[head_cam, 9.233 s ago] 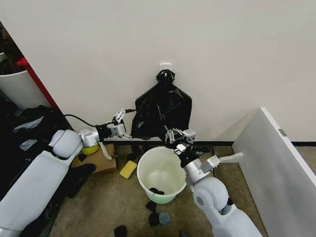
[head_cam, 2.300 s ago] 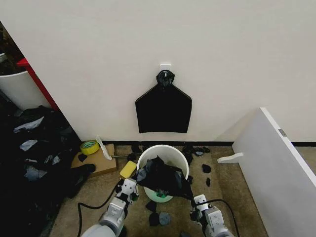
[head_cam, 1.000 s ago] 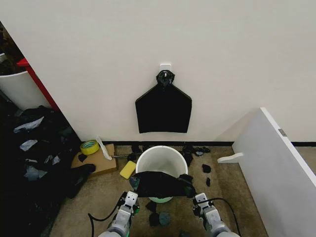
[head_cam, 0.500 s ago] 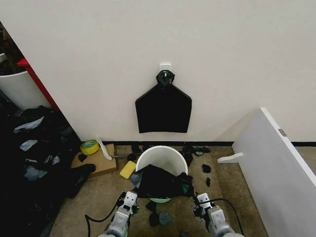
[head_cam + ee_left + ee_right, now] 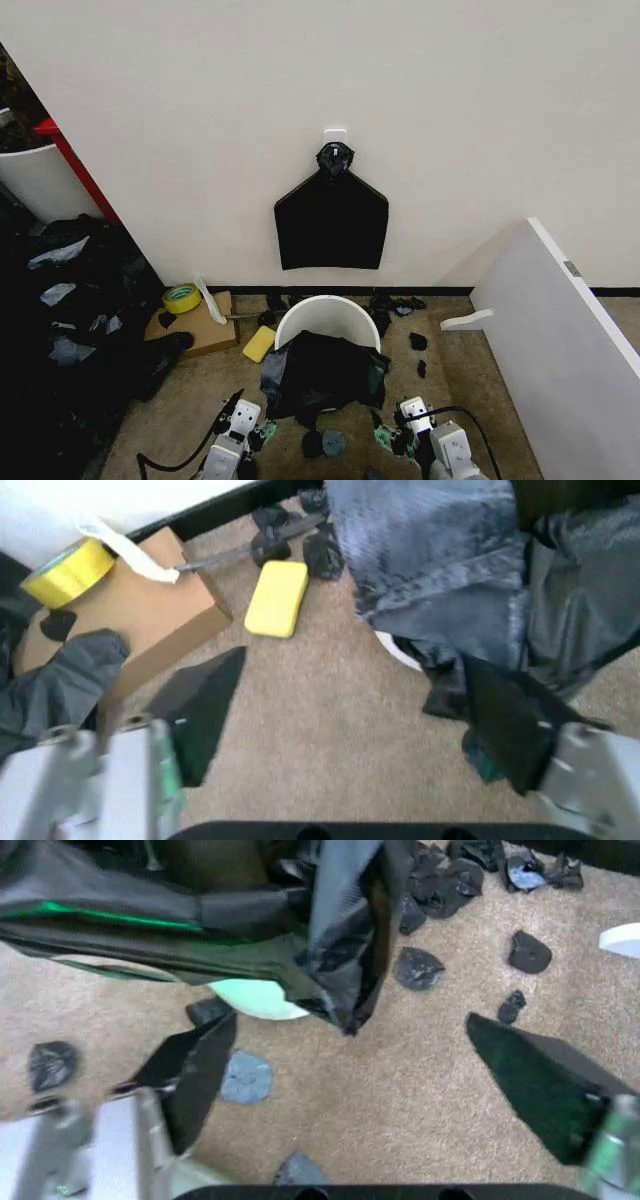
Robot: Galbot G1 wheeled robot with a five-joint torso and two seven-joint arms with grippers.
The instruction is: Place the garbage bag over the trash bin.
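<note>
**A:** What are the two grippers doing?

**B:** The left gripper (image 5: 243, 432) is held well above the floor, just to the left of the trash bin (image 5: 325, 312). Its two fingers (image 5: 205, 705) are spread wide apart and hold nothing. The right gripper (image 5: 400, 432) is just as high on the other side of the bin. Its fingers (image 5: 195, 1069) are spread wide too, with only carpet between them.

**A:** Where is the garbage bag?

**B:** One black garbage bag (image 5: 322, 372) lies over the front half of the bin's rim and hangs down its front. The back of the rim is bare and white.

**A:** What else is there?

**B:** One more black bag (image 5: 331, 220) hangs on the wall. One yellow sponge (image 5: 259, 343) lies beside the bin. One roll of yellow tape (image 5: 181, 297) sits on one cardboard box (image 5: 200, 329). Small dark scraps (image 5: 418, 967) lie on the carpet.
</note>
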